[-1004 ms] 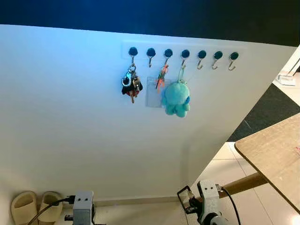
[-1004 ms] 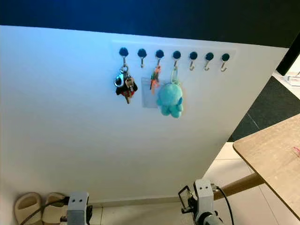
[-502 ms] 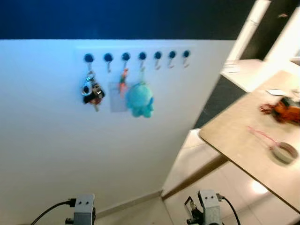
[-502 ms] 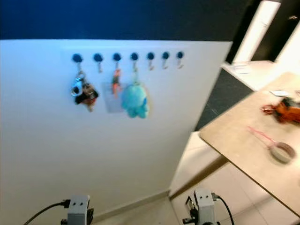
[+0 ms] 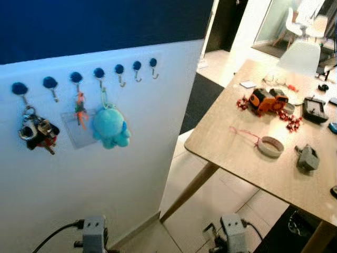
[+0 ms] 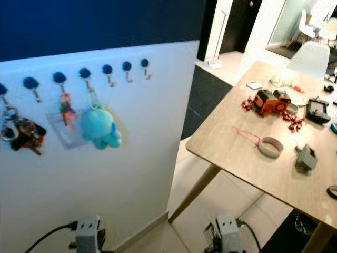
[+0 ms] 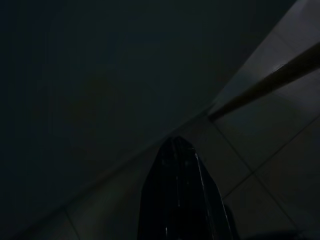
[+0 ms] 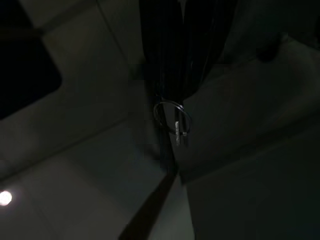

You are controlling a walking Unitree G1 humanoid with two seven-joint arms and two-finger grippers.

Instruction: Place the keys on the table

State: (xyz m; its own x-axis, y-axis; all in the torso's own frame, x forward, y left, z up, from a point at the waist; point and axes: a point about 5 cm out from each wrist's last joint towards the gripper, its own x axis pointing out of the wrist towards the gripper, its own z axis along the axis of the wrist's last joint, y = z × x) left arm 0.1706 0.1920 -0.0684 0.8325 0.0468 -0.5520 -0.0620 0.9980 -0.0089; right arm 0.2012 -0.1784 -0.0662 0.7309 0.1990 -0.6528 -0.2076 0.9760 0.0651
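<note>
Right gripper [image 8: 172, 100] hangs low, jaws clamped on the keys [image 8: 175, 122] over tiled floor [image 5: 210, 205]. Worktop [image 5: 231, 153] edge now nearer right, open near side; view has swung right. Left gripper [image 7: 180, 200] idle, jaws closed.

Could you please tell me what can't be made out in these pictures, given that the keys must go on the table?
- Right gripper: the dark right wrist view shows a key ring hanging at its fingers; the keys themselves are too dim to make out.
- Left gripper: dark left wrist view; finger gap unreadable.
- Table: right edge cuts it off in both eye views.
- Small items on it: too small to identify.
</note>
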